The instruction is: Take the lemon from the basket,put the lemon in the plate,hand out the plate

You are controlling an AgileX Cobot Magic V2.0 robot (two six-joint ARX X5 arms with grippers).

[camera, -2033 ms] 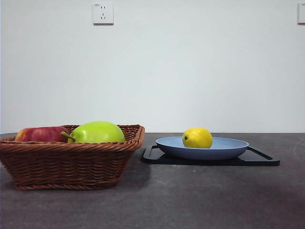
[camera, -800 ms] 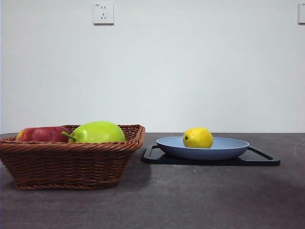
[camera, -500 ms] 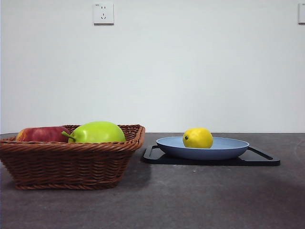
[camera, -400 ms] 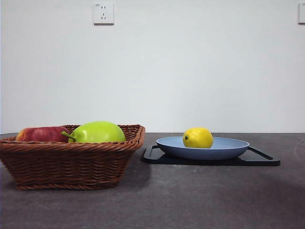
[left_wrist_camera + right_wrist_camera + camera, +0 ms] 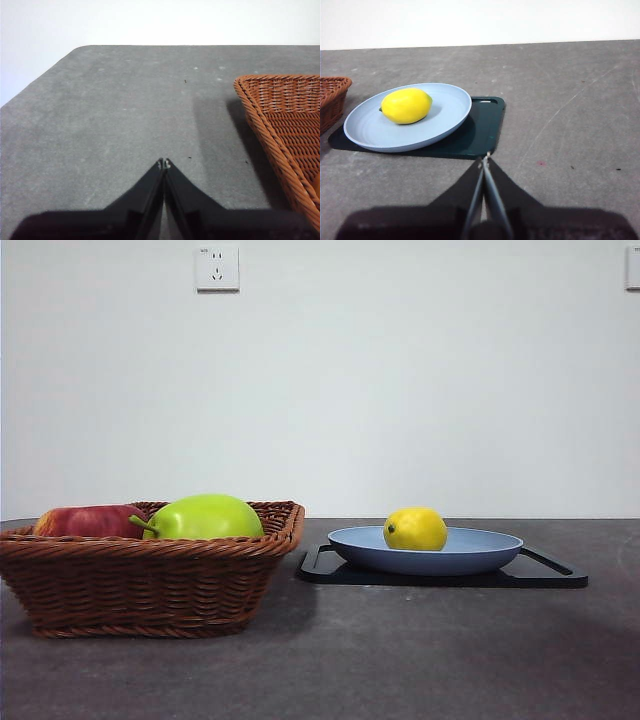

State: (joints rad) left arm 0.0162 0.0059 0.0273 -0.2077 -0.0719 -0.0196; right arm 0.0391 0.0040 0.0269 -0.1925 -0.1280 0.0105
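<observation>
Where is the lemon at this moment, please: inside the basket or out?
Out: the lemon lies in the plate, apart from the basket.

Left gripper (image 5: 164, 162) with two matte black tapering jaws, pointed tips, right gripper (image 5: 485, 158) of the same black wedge shape, thin edges, broad dark bases

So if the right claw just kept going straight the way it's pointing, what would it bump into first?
Probably the black tray: the shut right gripper points at its near edge, with the blue plate and lemon beyond, slightly off to one side. Depth is hard to judge.
</observation>
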